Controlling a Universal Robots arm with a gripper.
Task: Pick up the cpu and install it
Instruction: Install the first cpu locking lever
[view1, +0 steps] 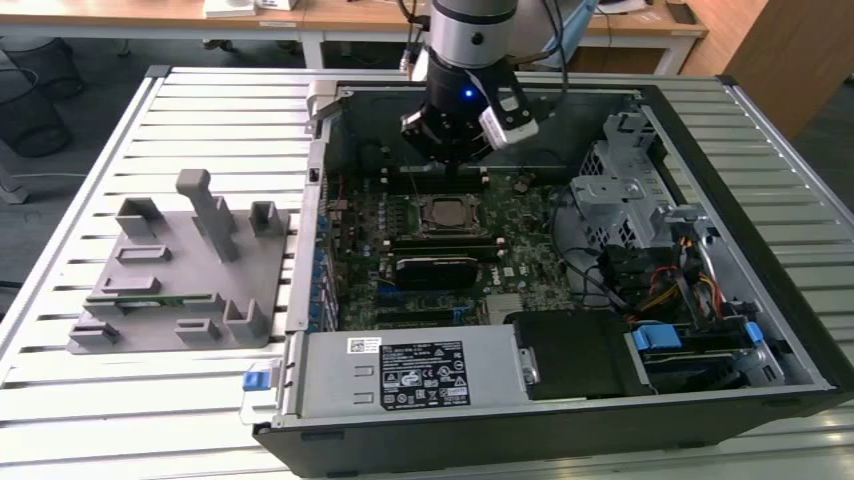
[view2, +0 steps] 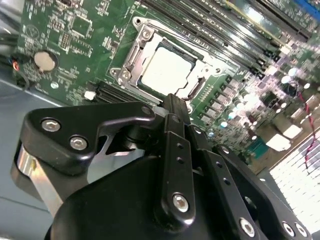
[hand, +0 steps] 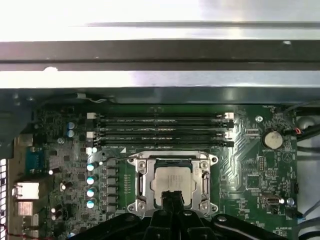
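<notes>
Slatted desk (view1: 200, 400) carries open computer case (view1: 747, 400). cpu (hand: 173, 181) already sits flat inside socket frame (hand: 141, 170) on motherboard (view1: 534, 210), so placement looks done. My tool (hand: 172, 199) hovers just above it, fingers together, holding nothing.

Bright daylight, glare on the cpu (view2: 167, 70)
</notes>
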